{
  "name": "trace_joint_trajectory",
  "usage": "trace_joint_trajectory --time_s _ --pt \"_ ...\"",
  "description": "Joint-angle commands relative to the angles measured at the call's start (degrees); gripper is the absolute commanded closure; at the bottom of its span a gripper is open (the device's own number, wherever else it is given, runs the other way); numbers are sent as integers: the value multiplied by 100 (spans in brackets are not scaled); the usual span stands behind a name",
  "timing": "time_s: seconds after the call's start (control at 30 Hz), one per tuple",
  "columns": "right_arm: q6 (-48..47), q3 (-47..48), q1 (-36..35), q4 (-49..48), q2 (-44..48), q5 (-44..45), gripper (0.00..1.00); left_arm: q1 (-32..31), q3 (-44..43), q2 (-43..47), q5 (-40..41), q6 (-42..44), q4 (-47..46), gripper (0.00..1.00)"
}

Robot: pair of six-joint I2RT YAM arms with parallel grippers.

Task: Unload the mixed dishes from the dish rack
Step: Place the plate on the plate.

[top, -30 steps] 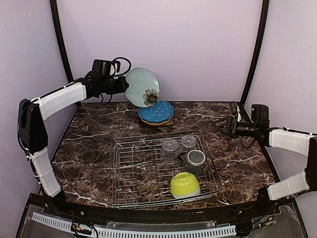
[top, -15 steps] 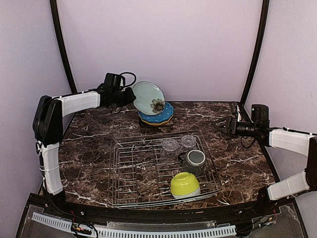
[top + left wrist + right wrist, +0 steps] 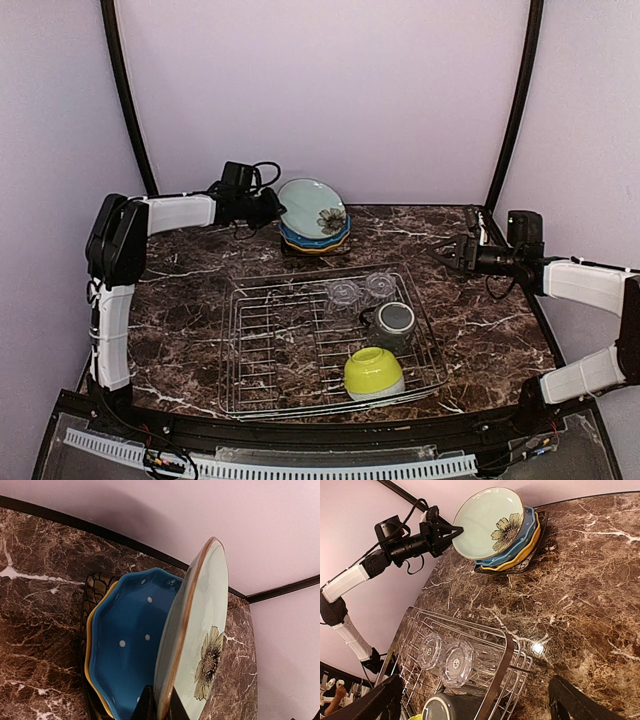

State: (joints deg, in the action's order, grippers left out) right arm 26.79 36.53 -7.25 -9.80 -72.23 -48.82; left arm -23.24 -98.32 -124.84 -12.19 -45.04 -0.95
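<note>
Quick count: 4 plates, 2 glasses, 1 mug, 1 bowl, 1 rack.

Plates first, all out of the rack, at the back of the tabletop (image 3: 180, 290). Three lie stacked: black floral plate (image 3: 95, 587) at the bottom, yellow plate (image 3: 89, 645) on it, dotted blue plate (image 3: 130, 635) on top.

Fourth one, the pale teal plate (image 3: 312, 208) w/ the flower print, is tilted steeply over that stack, face turned toward the front. Its lower edge is down at the blue plate; can't tell if they touch.

Left tool (image 3: 274, 208) is clamped on the teal plate's rim. In the left wrist view one finger sits on each side of the edge.

Now the dish rack (image 3: 235, 340), centre of the tabletop, just in front of the stack. Four things are in it, all in its right half:
- 2 clear glasses (image 3: 343, 293) (image 3: 379, 284) side by side at the far end
- dark grey mug (image 3: 392, 324) just in front of them
- lime-green bowl (image 3: 373, 372) nearest the front rail

Left half of the rack shows just wire.

Right tool (image 3: 440, 254) hangs over the tabletop to the right of the rack, well apart from the dishes. Its fingers (image 3: 365, 705) are spread wide w/ nothing between them.
</note>
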Motion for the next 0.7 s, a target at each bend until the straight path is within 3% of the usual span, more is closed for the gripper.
trace_joint_trajectory --time_s 0.0,0.2,0.4,0.57,0.67 --pt "-69 48 -18 -53 -6 48 1 56 -336 64 -528 -549 -1005 99" --pt "-85 43 -23 -56 -19 50 2 55 -416 -152 -597 -652 -930 99" --pt "-90 39 -23 -50 -6 57 1 55 -496 -324 -567 -615 -748 92" --pt "-101 29 -20 -47 4 57 1 57 -622 -425 -509 -483 -450 74" --pt "-99 30 -23 -41 -5 65 2 57 -716 -436 -402 -280 -222 70"
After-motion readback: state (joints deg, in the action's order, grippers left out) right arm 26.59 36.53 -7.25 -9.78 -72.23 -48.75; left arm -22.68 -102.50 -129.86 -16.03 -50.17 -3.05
